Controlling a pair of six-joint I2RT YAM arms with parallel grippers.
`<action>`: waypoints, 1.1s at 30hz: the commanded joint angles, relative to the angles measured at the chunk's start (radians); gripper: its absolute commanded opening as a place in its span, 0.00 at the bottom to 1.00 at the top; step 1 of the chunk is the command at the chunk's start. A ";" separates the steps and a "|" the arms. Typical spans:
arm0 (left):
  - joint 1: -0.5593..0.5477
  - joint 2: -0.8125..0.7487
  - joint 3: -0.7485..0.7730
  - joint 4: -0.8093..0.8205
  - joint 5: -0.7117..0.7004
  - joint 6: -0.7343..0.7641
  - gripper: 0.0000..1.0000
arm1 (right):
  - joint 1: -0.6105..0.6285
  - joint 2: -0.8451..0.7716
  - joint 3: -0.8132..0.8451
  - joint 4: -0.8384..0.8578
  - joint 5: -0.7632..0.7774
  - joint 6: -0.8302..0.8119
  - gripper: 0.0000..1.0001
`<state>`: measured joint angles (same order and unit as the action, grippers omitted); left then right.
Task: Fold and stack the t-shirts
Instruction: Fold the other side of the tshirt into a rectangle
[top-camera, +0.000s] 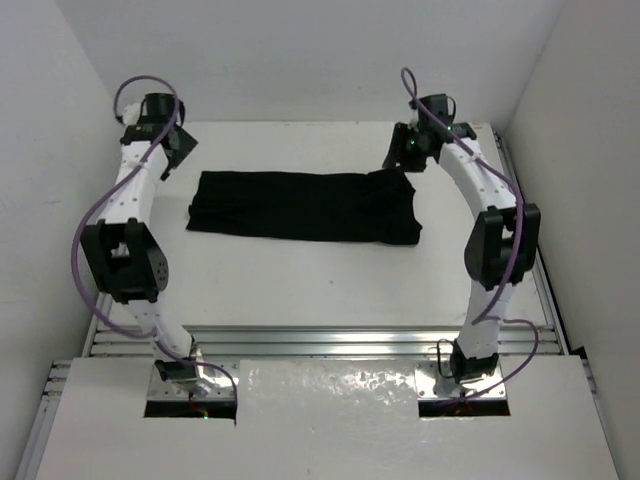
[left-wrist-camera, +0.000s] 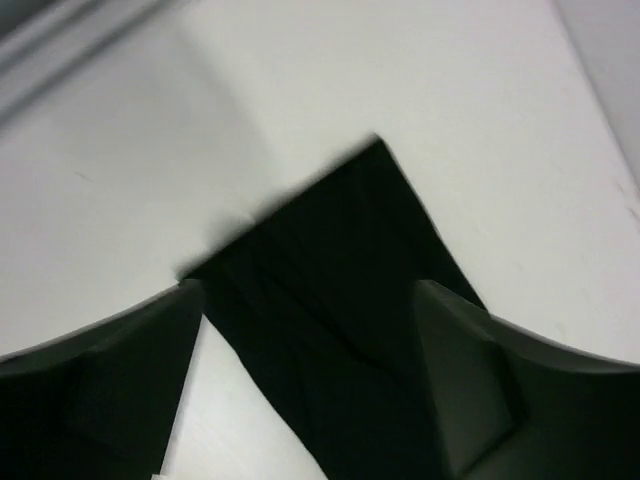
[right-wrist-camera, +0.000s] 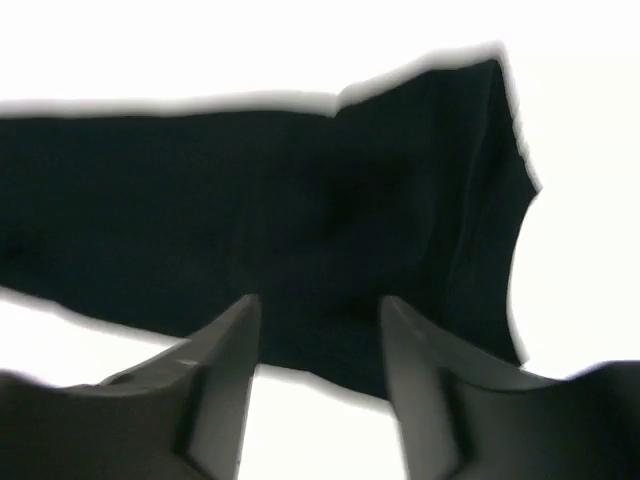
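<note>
T-shirt (top-camera: 305, 205) lies unheld, its ends just beyond spread left fingers (left-wrist-camera: 110, 380) and right fingers (right-wrist-camera: 215, 390).

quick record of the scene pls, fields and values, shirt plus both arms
garment: black shirt, folded into a long band
position: flat on the table, running left to right, towards the far side
left jaws: open, over the shirt's left end, holding nothing
right jaws: open, over the shirt's right end, holding nothing
stack: none, only one garment in view
wrist views: blurred
</note>
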<state>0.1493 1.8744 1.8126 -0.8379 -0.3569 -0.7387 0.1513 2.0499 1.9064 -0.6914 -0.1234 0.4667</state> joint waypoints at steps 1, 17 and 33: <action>-0.140 -0.084 -0.149 0.032 -0.062 0.090 0.61 | 0.073 -0.154 -0.238 0.120 -0.119 -0.013 0.45; -0.172 0.227 -0.095 -0.090 0.075 -0.002 0.00 | 0.142 -0.013 -0.374 0.216 -0.145 -0.030 0.00; -0.106 0.448 0.157 -0.058 0.047 0.045 0.00 | 0.137 0.092 -0.383 0.191 -0.140 -0.033 0.00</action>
<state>0.0109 2.2936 1.9026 -0.9298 -0.2817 -0.7315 0.2901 2.1818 1.5475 -0.5079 -0.2646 0.4442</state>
